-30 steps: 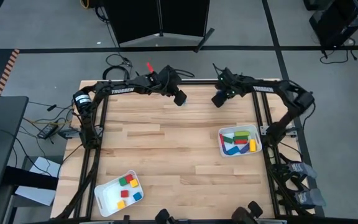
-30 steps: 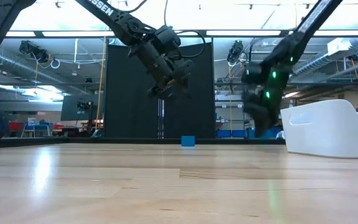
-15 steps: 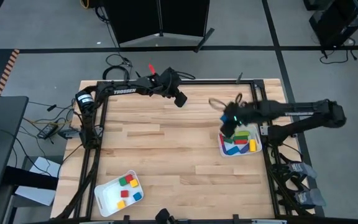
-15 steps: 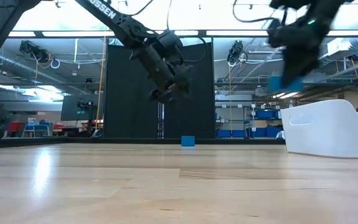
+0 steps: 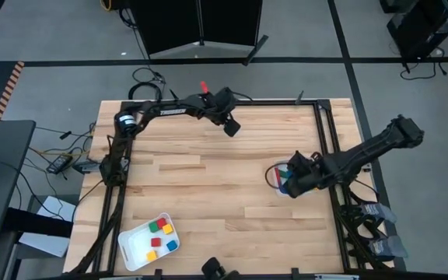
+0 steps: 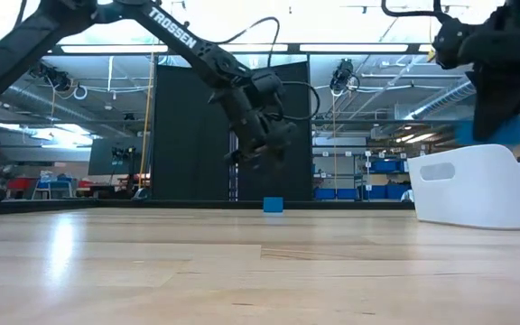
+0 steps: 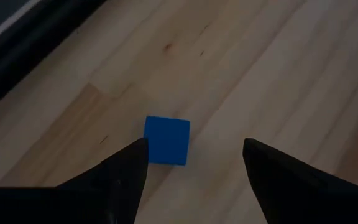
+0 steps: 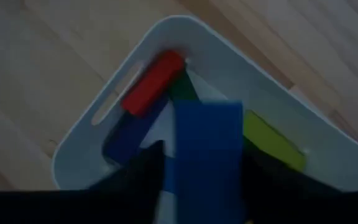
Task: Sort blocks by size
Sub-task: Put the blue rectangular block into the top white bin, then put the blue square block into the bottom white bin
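My right gripper is opening around a blue block above the white right tray, which holds red, green and blue bars. It also shows at the upper right of the low view, above the tray. My left gripper is open at the far middle of the table. A small blue cube rests flat on the wood below it, nearer one finger; the cube also shows in the low view. A second white tray at the near left holds several small cubes. My right gripper is letting go of the blue block between its two fingers, from above, pointing down. The block is lifted clear over the tray, and its free end sticks out below the fingers.
Bare wood lies between the two trays. The table's black frame rails run along the left and right edges. Cables lie behind the far edge.
My right gripper has carried the blue block from the far middle of the table toward the near and right edges, to a place above the right tray. My left gripper has shifted a little toward the right edge and down.
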